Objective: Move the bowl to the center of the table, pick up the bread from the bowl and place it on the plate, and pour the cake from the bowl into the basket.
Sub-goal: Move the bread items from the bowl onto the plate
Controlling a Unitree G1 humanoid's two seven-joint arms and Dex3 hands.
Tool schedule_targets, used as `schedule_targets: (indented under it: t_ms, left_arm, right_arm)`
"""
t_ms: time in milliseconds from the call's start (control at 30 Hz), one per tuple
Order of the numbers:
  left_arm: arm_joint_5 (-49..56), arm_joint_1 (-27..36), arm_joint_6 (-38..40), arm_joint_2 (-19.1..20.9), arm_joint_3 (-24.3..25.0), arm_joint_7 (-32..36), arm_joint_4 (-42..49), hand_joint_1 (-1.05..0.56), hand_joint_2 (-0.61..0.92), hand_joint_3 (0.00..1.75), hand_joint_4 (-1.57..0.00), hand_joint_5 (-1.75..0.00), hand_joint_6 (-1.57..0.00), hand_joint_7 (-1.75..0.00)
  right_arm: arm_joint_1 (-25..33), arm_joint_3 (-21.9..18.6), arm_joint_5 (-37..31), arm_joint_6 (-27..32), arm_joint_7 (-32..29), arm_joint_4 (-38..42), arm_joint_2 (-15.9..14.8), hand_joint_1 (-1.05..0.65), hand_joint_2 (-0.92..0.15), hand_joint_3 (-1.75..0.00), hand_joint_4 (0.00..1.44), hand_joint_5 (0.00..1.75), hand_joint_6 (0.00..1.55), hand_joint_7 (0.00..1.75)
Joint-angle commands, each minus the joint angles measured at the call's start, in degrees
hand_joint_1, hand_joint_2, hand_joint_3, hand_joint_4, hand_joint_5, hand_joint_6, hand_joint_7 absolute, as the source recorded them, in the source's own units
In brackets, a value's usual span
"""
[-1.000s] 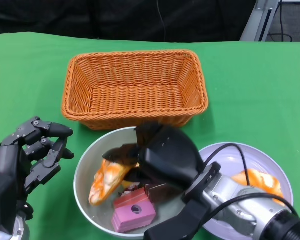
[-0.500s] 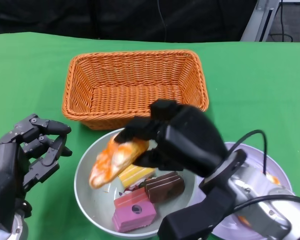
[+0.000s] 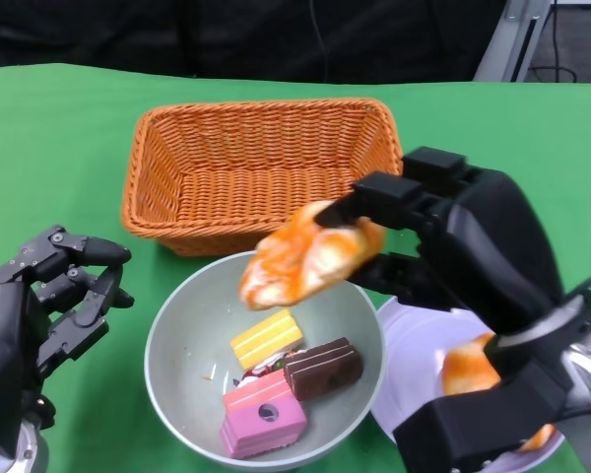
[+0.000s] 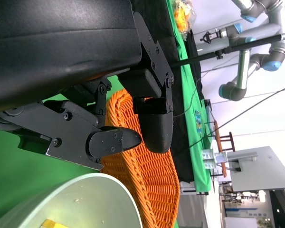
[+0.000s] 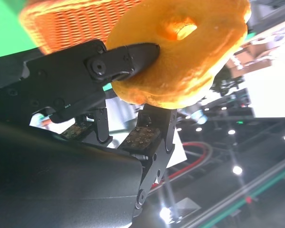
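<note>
My right hand (image 3: 453, 236) holds an orange-glazed bread (image 3: 305, 258) in the air above the far rim of the pale green bowl (image 3: 177, 330); the right wrist view shows the bread (image 5: 180, 52) pinched between black fingers (image 5: 128, 54). In the bowl lie a yellow cake slice (image 3: 266, 338), a brown one (image 3: 323, 368) and a pink block (image 3: 263, 422). The pale purple plate (image 3: 414, 370) sits right of the bowl with another bread (image 3: 470, 370) on it, mostly hidden by my forearm. My left hand (image 3: 49, 301) hovers left of the bowl, fingers curled, holding nothing.
An orange wicker basket (image 3: 266, 172) stands empty just behind the bowl, seen also in the left wrist view as the basket (image 4: 142, 175) beside the bowl rim (image 4: 76, 199). Green cloth (image 3: 492, 138) covers the table.
My right hand lifted the bread out of the bowl and carried it up and to the right, uncovering the cakes. The left hand barely moved.
</note>
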Motion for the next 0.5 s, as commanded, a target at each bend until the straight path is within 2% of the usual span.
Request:
schedule_targets:
  t_ms: [33, 267, 400, 500]
  left_arm:
    - [-1.18, -0.49, -1.43, 1.43, 1.11, -0.78, 1.25, -0.10, 0.79, 0.54, -0.76, -1.37, -0.83, -0.98]
    - [-1.97, -1.40, -2.36, 2.03, 1.72, -1.78, 3.37, -0.11, 0.79, 0.52, -0.76, -1.37, -0.83, -0.97]
    - [-1.46, -1.71, -2.91, 2.38, 1.82, -1.52, 4.24, -0.12, 0.80, 0.51, -0.77, -1.37, -0.83, -0.97]
    - [-1.75, -1.93, -3.78, 2.63, 1.89, -1.93, 4.95, -0.11, 0.81, 0.51, -0.77, -1.37, -0.82, -0.98]
  right_arm:
    - [2.40, -3.89, 1.98, -1.43, 0.05, -1.71, -2.73, -0.31, -0.64, -0.66, 0.74, 1.42, 0.85, 1.04]
    - [6.73, -9.94, 5.40, -1.56, 1.08, -2.37, -4.82, -0.29, -0.58, -0.76, 0.74, 1.42, 0.86, 1.04]
    - [9.89, -13.09, 7.21, -0.63, 3.25, -2.57, -6.08, -0.27, -0.58, -0.75, 0.72, 1.50, 0.84, 1.09]
    - [11.49, -14.52, 7.76, -0.77, 3.79, -2.36, -6.69, -0.25, -0.58, -0.72, 0.73, 1.48, 0.84, 1.08]
